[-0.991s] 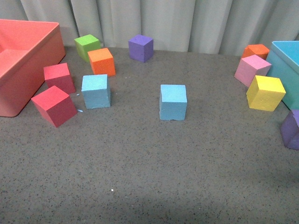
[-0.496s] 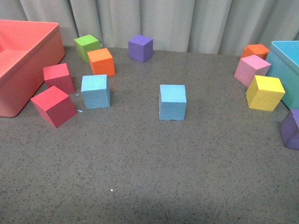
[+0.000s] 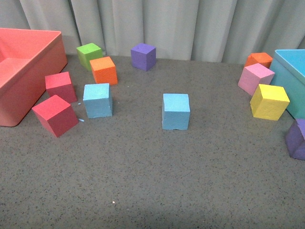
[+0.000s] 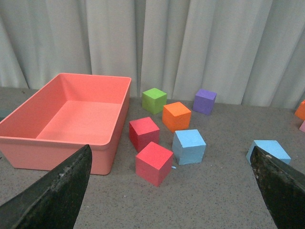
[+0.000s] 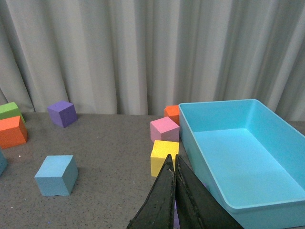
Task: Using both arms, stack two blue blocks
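Two sky-blue blocks rest apart on the grey table. One blue block (image 3: 97, 100) sits at the left beside the red cubes. The other blue block (image 3: 176, 111) sits in the middle, with a small notch in its lower front edge. Neither arm shows in the front view. My left gripper (image 4: 170, 152) is open and empty, well short of the left block (image 4: 189, 146); its finger partly hides the middle block (image 4: 269, 150). My right gripper (image 5: 170, 160) is shut and empty, with the middle block (image 5: 56, 175) off to one side.
A salmon bin (image 3: 19, 57) stands at the left and a turquoise bin (image 3: 290, 67) at the right. Two red cubes (image 3: 55, 114), an orange cube (image 3: 104, 69), a green cube (image 3: 89, 53) and a purple cube (image 3: 143, 56) lie around. Yellow (image 3: 269, 101), pink (image 3: 256, 78), orange and purple cubes sit at the right.
The whole front view has shifted a little, with things now lower in the picture. The blocks keep their places relative to one another.
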You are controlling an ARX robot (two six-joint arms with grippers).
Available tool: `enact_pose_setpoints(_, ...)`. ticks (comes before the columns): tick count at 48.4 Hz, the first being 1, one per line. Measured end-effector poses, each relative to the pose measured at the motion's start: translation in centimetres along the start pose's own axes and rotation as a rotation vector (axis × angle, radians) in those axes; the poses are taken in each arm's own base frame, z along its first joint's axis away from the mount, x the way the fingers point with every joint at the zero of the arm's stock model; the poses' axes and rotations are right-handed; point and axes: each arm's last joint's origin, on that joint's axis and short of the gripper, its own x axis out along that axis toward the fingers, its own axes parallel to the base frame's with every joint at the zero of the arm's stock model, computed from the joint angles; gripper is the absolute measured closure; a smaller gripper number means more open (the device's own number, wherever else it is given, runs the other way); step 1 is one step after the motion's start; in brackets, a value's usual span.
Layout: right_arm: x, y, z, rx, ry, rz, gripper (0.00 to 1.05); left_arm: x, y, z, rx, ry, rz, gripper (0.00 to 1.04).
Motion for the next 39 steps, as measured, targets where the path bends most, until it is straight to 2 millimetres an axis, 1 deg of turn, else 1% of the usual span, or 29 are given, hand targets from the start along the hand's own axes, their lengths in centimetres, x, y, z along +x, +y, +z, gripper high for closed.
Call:
enact_pose_setpoints(25,-1.6,0.0,0.2,0.000,-0.009,0.000,1.04,0.0,0.0,0.0,0.000,0.000,0.000,0.07)
enact_pose_setpoints(36,-2.0,0.0,0.1,0.000,-0.008,0.000,1.04,0.0,0.0,0.0,0.000,0.000,0.000,0.07)
enact_pose_setpoints(39,-2.4,0.0,-0.1,0.000,0.013,0.000,1.04,0.0,0.0,0.0,0.000,0.000,0.000,0.07)
